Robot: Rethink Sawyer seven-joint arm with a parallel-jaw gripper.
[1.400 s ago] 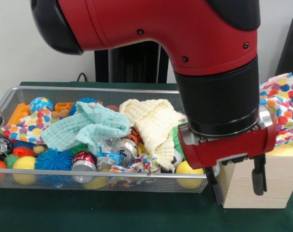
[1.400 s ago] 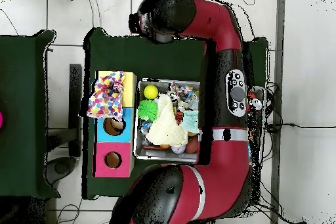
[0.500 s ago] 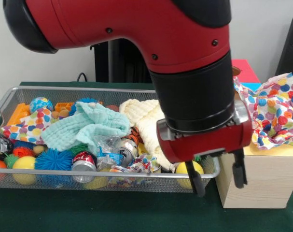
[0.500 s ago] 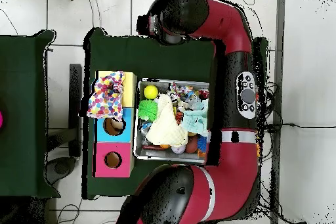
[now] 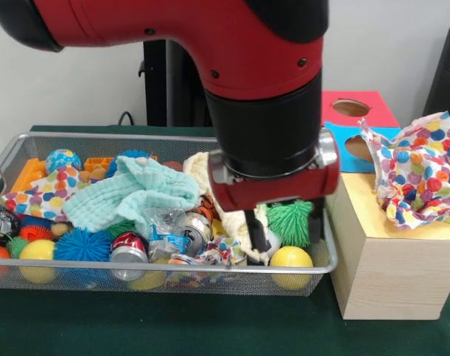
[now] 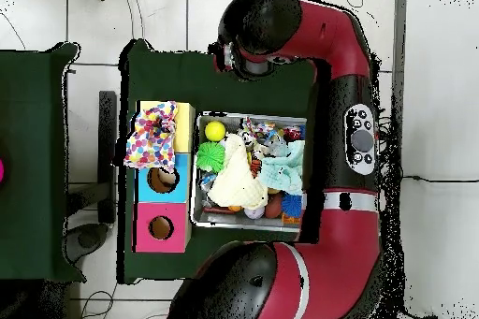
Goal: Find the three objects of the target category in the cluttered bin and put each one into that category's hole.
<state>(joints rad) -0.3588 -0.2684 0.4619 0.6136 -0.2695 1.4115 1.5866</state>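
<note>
- While the red arm fills the top of the front view, the bin sits at left, with one polka-dot cloth against its left end beside the mint-green cloth.
- Amid the cans at the bin's near rim lies a second dotted scrap.
- Over the cream cloth hangs the gripper; both dark fingers show, spread apart.
- On the yellow-topped box at right, another polka-dot cloth lies bunched, hiding the hole.
</note>
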